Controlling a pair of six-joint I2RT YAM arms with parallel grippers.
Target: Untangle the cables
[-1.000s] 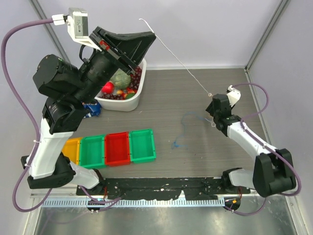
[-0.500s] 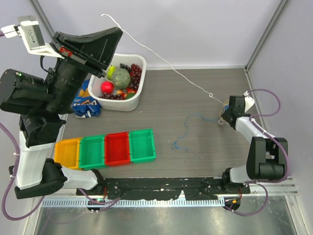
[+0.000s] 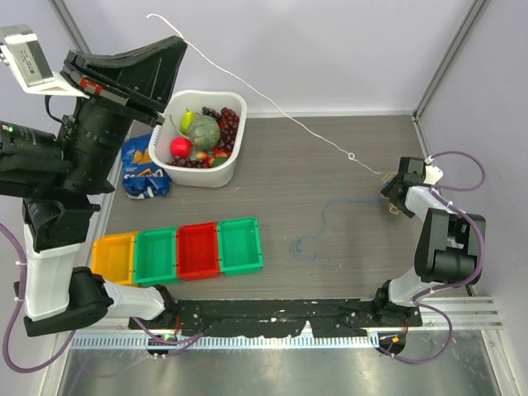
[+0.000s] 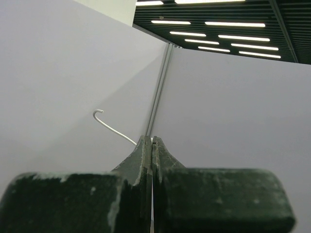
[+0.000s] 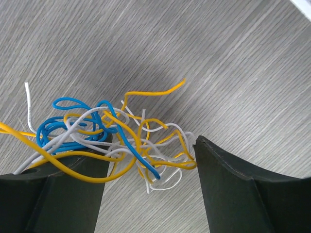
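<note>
**A:** Where is the left hand (image 4: 151,142)?

**B:** Lifted high above the far left corner of the surface (image 3: 330,276). Its two fingers are pressed flat together, clamped on the white cable (image 3: 313,134). In the left wrist view, a short hooked end of that cable sticks out past the fingertips.

**A:** And where does the rest of that cable go?

**B:** From the hand it slopes down through the air, passing over the tub of fruit (image 3: 224,172). It crosses to the right side of the surface and has a small loop in it shortly before it reaches the right hand (image 5: 150,141).

**A:** What is the right hand doing?

**B:** It sits low at the right edge of the surface with its fingers well apart. A tangle (image 5: 114,138) of blue, yellow and white cables lies on the grey wood between them. A few strands drape across the left finger (image 5: 63,194). The right finger (image 5: 243,189) stands just beside the bundle, but I cannot tell if it touches.

**A:** Are any cables lying apart from the bundle?

**B:** A blue cable (image 3: 299,243) curls loosely over the middle of the surface, trailing toward the right hand.

**A:** Anything else?

**B:** A snack bag (image 3: 140,175) lies beside the tub. Nearer the arms is a row of bins (image 3: 198,249), one yellow, one green, one red and one green.
</note>
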